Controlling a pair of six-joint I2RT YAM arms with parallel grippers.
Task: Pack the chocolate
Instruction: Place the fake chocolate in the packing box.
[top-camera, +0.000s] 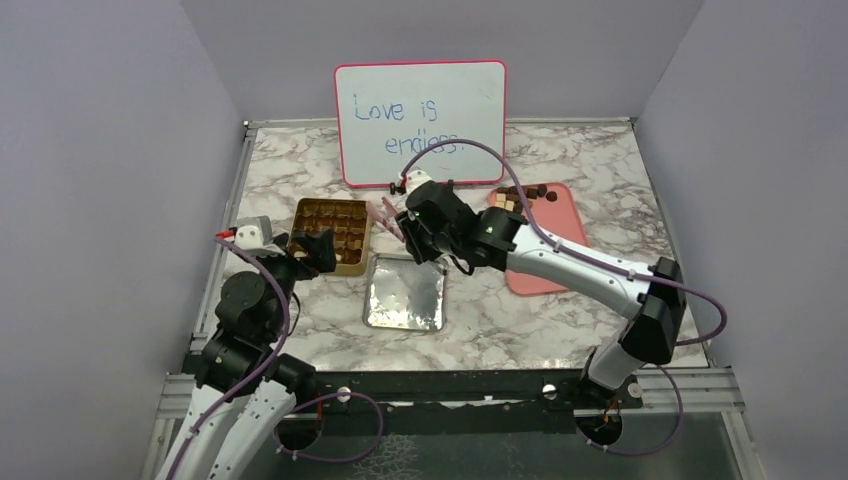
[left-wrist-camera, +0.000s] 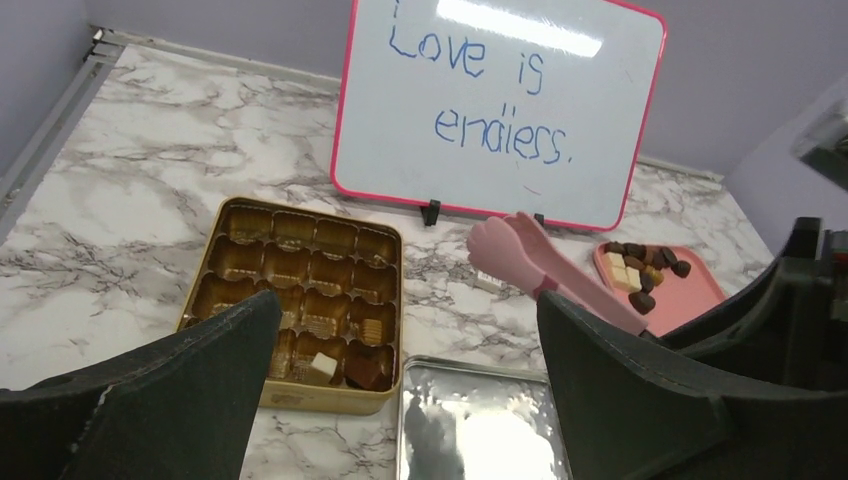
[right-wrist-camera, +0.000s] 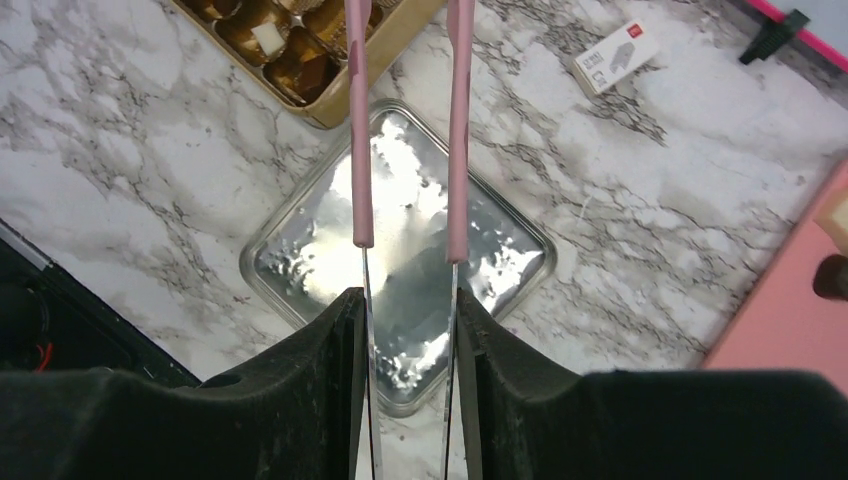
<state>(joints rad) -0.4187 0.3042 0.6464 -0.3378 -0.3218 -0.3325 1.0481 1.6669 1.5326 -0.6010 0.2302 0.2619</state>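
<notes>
Loose chocolate (top-camera: 520, 196) lies piled at the far end of a pink tray (top-camera: 550, 270); the left wrist view shows the chocolate pile (left-wrist-camera: 642, 270) too. The gold tin (top-camera: 330, 236) holds a white piece (left-wrist-camera: 322, 366) and a dark brown piece (left-wrist-camera: 365, 370) in its near row. My right gripper (right-wrist-camera: 410, 300) is shut on pink tongs (right-wrist-camera: 459, 120), whose arms stand apart and point toward the tin's corner (right-wrist-camera: 340, 100). The tongs' tips (left-wrist-camera: 492, 245) hang just right of the tin, with nothing seen in them. My left gripper (left-wrist-camera: 408, 305) is open, near the tin's near edge.
A silver lid (top-camera: 405, 292) lies flat beside the tin, under the tongs. A whiteboard (top-camera: 420, 120) stands at the back. A small white box (right-wrist-camera: 618, 57) lies on the marble between lid and board. Grey walls close in the table.
</notes>
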